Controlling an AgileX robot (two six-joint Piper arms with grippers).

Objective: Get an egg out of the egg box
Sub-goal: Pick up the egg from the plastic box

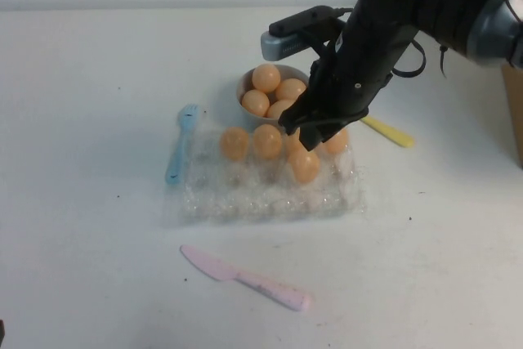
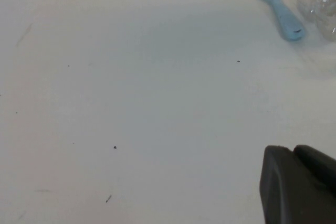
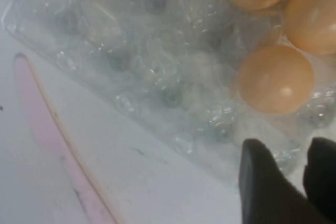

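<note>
Egg in the second row of the egg box, with the right gripper poised above the tray.

The egg (image 1: 304, 166) was seated in a cup of the egg box's (image 1: 270, 200) second row, toward the right side, just nearer than the far row, where more eggs were held. The right gripper (image 1: 304, 132) was held over the tray's far right part, its fingers (image 3: 265, 182) seen slightly apart and holding nothing. A grey bowl (image 1: 245, 87) with four eggs was placed just beyond the box. A blue fork (image 1: 181, 143) was laid left of the tray, a pink knife (image 1: 245, 278) near of it, a yellow utensil (image 1: 389, 131) to the right. The left gripper (image 2: 299, 184) was kept low over bare table well to the left; its jaws were together.
</note>
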